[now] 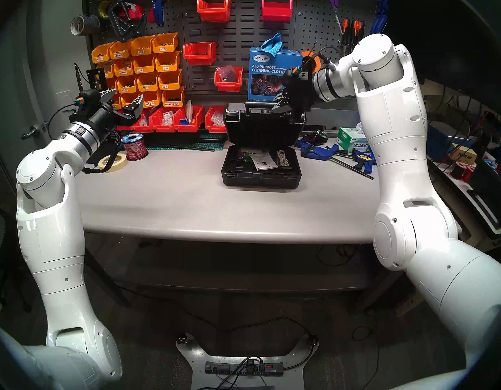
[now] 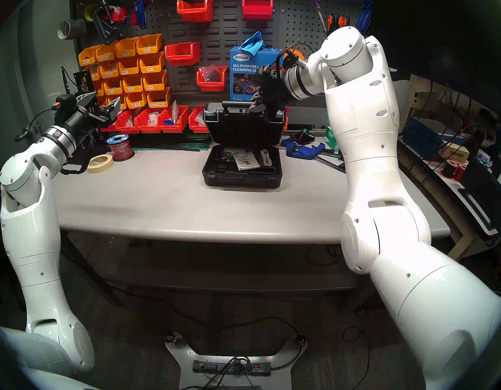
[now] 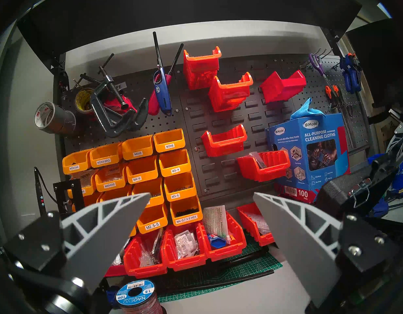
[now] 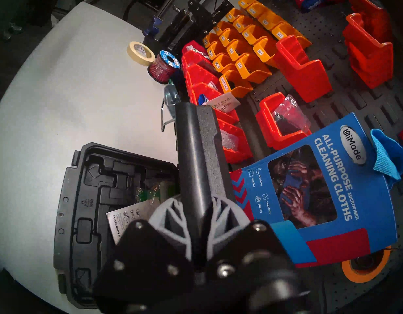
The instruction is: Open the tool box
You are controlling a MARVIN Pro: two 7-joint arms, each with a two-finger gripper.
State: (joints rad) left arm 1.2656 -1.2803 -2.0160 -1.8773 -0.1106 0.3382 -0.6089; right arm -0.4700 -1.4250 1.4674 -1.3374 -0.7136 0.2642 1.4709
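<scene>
On the table [image 1: 173,201], right end effector [image 1: 281,106] seemingly grips tool box [image 1: 262,144] lid.

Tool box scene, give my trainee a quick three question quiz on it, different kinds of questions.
1. True or false: the tool box lid stands raised.
2. Which pincer grips the lid's top edge? A) left pincer B) right pincer
3. Fill in: the left pincer's fingers are ____.

Key: 1 true. 2 B; the right wrist view shows its fingers closed on the edge. 3 apart, holding nothing, off to the side by the orange bins.
</scene>
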